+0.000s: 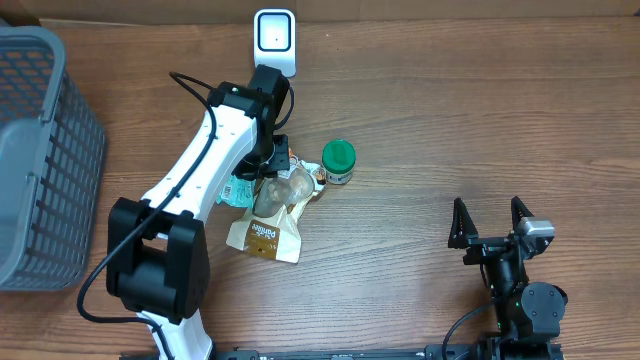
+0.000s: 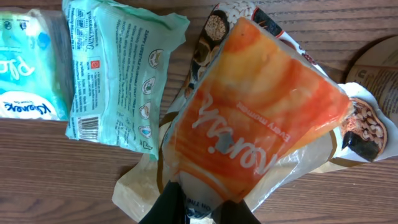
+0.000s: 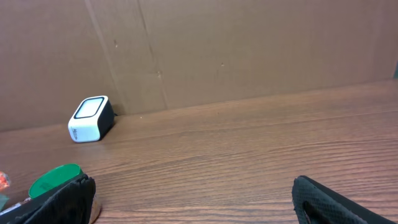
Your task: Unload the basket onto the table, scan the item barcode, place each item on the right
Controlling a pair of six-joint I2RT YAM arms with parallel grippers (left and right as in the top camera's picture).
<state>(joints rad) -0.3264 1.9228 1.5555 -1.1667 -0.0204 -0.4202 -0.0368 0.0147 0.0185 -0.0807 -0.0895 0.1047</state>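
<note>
My left gripper is shut on the lower edge of an orange and clear plastic packet, which lies tilted over a pile of items. From overhead the left gripper sits above that pile, with the packet under it. No barcode shows on the packet's visible face. The white barcode scanner stands at the table's far edge, also seen as the scanner in the right wrist view. My right gripper rests open near the front right, nothing between its fingers.
A mint-green tissue packet and a teal Kleenex pack lie left of the orange packet. A brown pouch lies under the pile. A green-lidded jar stands to its right. A grey basket occupies the left edge.
</note>
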